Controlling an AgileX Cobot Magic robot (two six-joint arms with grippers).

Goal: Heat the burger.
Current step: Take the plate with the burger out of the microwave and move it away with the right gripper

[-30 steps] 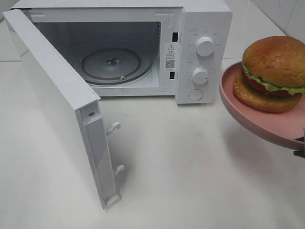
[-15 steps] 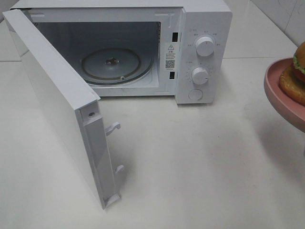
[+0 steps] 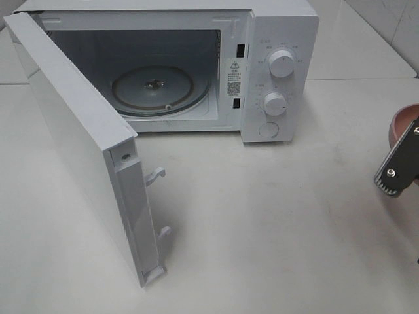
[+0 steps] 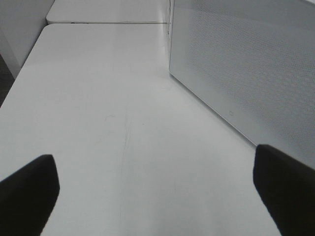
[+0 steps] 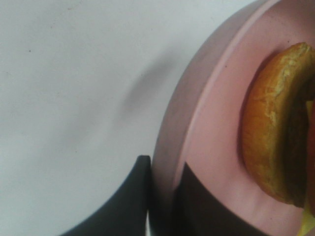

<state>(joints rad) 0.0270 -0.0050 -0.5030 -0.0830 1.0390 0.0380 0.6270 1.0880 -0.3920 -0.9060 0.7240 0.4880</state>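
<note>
Since earlier, plate (image 5: 206,147) and burger (image 5: 275,137) have moved toward the white counter's (image 3: 262,222) right edge; right end effector (image 5: 162,196) pinches the plate's rim, left end effector (image 4: 157,196) spread wide beside the microwave (image 3: 275,65).

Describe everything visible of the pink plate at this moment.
The pink plate is round, salmon pink, smooth and matte, with a raised rim. The right gripper pinches that rim, one finger on each face. The burger sits on it. From the high camera only a sliver shows at the right edge, off the table.
</note>
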